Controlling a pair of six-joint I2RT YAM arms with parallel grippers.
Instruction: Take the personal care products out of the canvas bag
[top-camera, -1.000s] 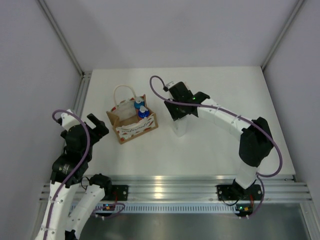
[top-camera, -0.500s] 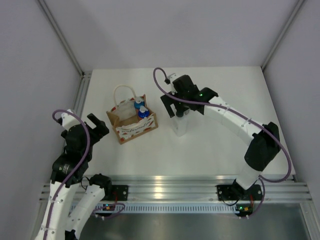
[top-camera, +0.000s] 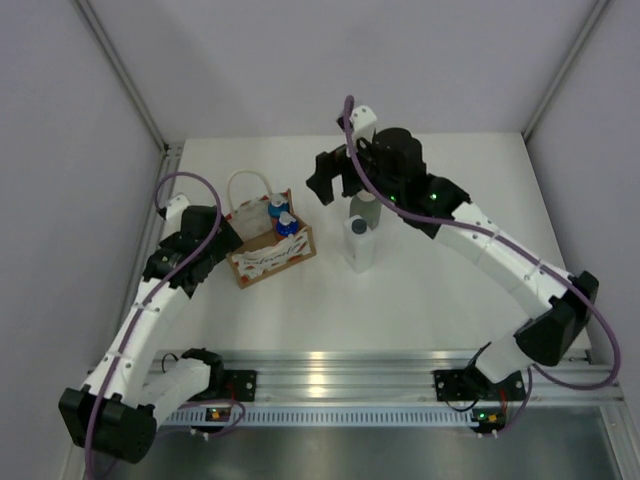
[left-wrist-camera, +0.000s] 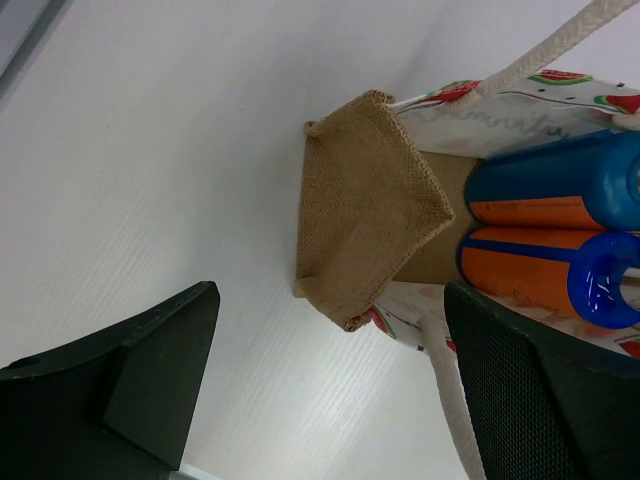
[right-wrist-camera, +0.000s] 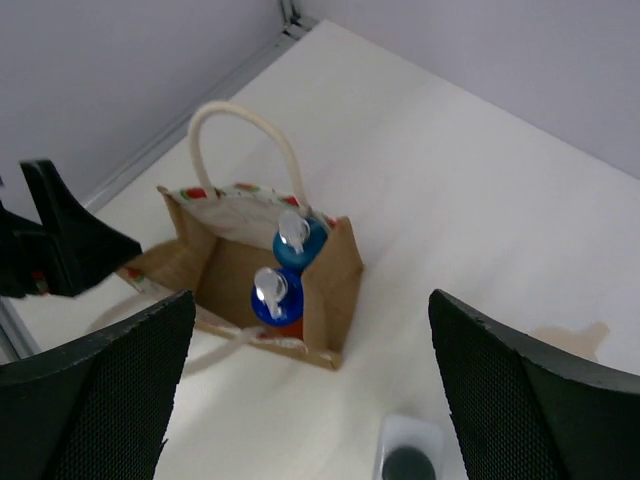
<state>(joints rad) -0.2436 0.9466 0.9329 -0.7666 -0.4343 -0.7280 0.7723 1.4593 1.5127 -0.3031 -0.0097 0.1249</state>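
The canvas bag (top-camera: 262, 256) stands at the table's left-middle, one handle (right-wrist-camera: 243, 130) looped up, the other drooping over the front. Two orange bottles with blue tops (top-camera: 283, 219) stand inside it, at its right end (right-wrist-camera: 275, 297). To the bag's right a white bottle with a grey cap (top-camera: 359, 246) stands on the table. A grey-green bottle (top-camera: 365, 208) stands just behind it, partly under my right arm. My right gripper (top-camera: 335, 188) hangs open and empty above the table between bag and white bottle (right-wrist-camera: 410, 455). At the bag's left end (left-wrist-camera: 365, 205), my left gripper (top-camera: 220, 240) is open, holding nothing.
Grey walls close in the table on three sides, with a metal rail (top-camera: 168, 170) along the left edge. The aluminium base rail (top-camera: 340, 380) runs along the near edge.
My right gripper opened, let go of the white bottle and rose back toward the bag. My left arm reached forward from the near left to the bag's left end.
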